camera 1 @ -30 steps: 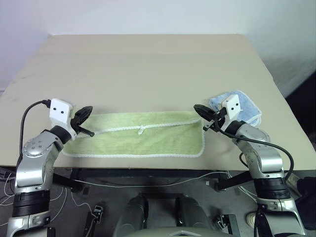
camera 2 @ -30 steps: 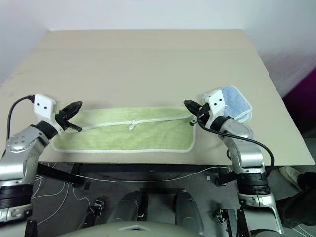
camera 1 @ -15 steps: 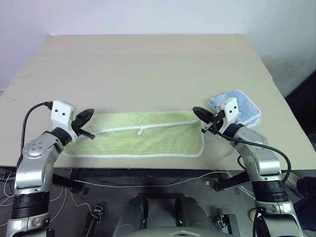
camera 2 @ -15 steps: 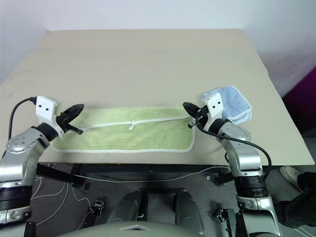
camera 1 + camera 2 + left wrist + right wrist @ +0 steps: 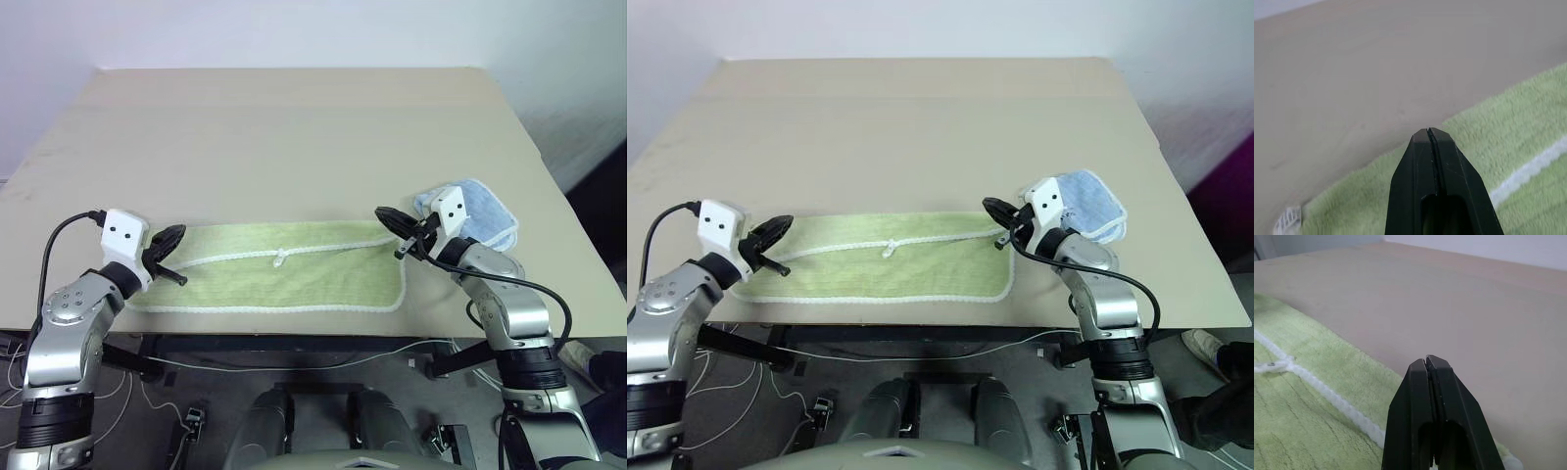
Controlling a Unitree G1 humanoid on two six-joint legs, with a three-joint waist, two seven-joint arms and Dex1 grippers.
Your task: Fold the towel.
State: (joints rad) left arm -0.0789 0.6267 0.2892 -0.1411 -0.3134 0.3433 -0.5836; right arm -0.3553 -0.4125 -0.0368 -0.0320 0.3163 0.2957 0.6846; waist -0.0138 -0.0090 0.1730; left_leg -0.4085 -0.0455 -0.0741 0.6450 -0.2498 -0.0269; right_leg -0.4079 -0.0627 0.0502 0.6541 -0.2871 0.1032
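The left pincer (image 5: 174,238) has sunk toward the lower left of the left eye view, sliding down from its earlier spot above the left end of the towel (image 5: 294,279) to sit lower against that end. The right pincer (image 5: 386,217) has crept a little toward the left of the frame and slightly upward, now reaching further over the towel's right end. The towel's upper right corner has stayed where it was.
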